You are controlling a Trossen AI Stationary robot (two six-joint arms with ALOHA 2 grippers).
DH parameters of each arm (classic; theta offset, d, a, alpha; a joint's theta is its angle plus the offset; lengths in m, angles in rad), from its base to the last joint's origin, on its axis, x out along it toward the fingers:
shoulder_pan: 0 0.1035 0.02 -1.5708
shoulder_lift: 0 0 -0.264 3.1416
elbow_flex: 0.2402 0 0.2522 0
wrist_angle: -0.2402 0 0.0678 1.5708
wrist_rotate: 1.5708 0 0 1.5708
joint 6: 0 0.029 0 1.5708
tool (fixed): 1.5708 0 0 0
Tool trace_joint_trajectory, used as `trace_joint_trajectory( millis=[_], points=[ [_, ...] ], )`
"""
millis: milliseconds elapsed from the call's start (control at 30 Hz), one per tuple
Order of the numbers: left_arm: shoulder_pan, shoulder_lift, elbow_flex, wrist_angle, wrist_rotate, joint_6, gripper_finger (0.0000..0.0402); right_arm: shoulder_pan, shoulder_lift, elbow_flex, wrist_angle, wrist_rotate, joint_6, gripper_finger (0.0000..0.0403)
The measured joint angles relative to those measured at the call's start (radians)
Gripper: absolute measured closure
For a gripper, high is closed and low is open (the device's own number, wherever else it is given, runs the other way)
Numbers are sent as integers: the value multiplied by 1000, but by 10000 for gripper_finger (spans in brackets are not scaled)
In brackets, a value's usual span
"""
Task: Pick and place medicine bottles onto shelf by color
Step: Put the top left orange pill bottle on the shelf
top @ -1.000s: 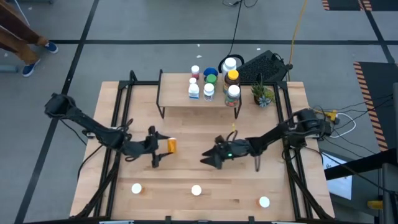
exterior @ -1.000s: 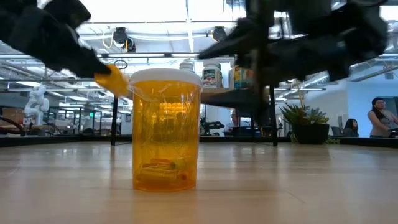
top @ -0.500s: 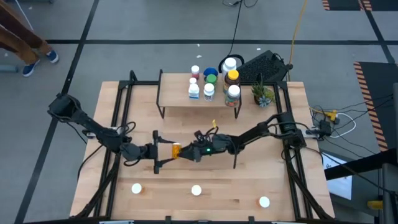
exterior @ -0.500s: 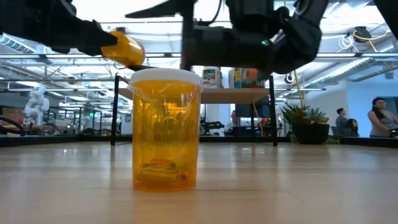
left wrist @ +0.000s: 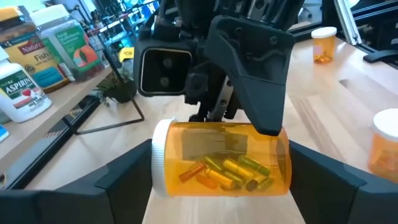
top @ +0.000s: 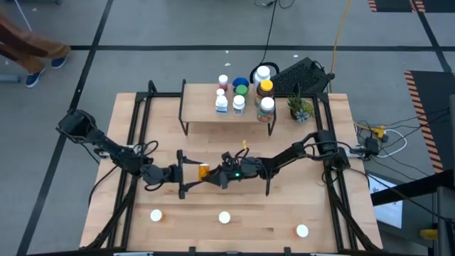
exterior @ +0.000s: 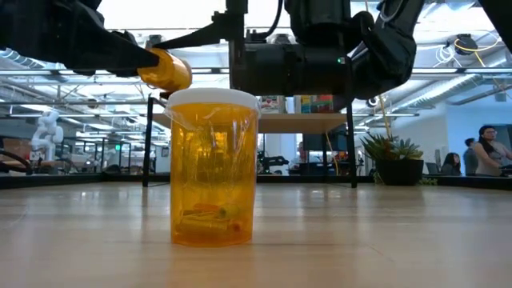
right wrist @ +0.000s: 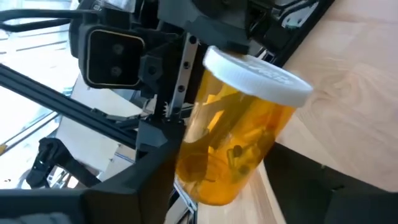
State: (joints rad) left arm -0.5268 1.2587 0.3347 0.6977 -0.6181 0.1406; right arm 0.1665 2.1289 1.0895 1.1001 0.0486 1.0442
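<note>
Orange translucent pill bottle (top: 202,171), white-capped and cylindrical, lies sideways mid-frame above the wooden counter (top: 327,213), grasped by the left pincer (top: 190,171); the right pincer (top: 213,176) closes around it too.

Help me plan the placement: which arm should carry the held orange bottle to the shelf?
Right, probably: the right end effector is at the orange bottle that the left end effector grips, and amber bottles on the shelf stand nearer its side.

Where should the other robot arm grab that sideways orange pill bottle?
Probably its round orange middle, coming from the side opposite the left end effector. That one pinches the orange pill bottle by its white cap and bottom, sideways in the air, leaving only the body free.
</note>
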Motion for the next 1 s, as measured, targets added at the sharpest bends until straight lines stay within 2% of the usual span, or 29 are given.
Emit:
trace_joint_trajectory(
  millis=[100, 267, 433, 567, 667, 833, 1000],
  points=[
    [12, 0, 0, -6, 3, -27, 71, -1, 1, -2, 17, -2, -24, 197],
    [43, -2, 0, 16, 73, -106, 12, -2, 2, -3, 55, -51, -114, 207],
    [65, -1, 0, 4, 120, -165, 19, -3, 0, -2, 23, -72, -303, 207],
    [64, -21, 0, 25, 122, -241, 13, -2, 0, -21, -5, -70, -540, 206],
    [68, -51, 0, 9, 121, -310, 6, 1, 2, -56, -14, -38, -698, 206],
    [72, -82, 0, -10, 150, -394, 5, 17, -10, -93, 0, 90, -932, 205],
    [98, -11, 0, -17, 172, -464, 5, 70, -10, -94, -1, 199, -1249, 205]
  ],
)
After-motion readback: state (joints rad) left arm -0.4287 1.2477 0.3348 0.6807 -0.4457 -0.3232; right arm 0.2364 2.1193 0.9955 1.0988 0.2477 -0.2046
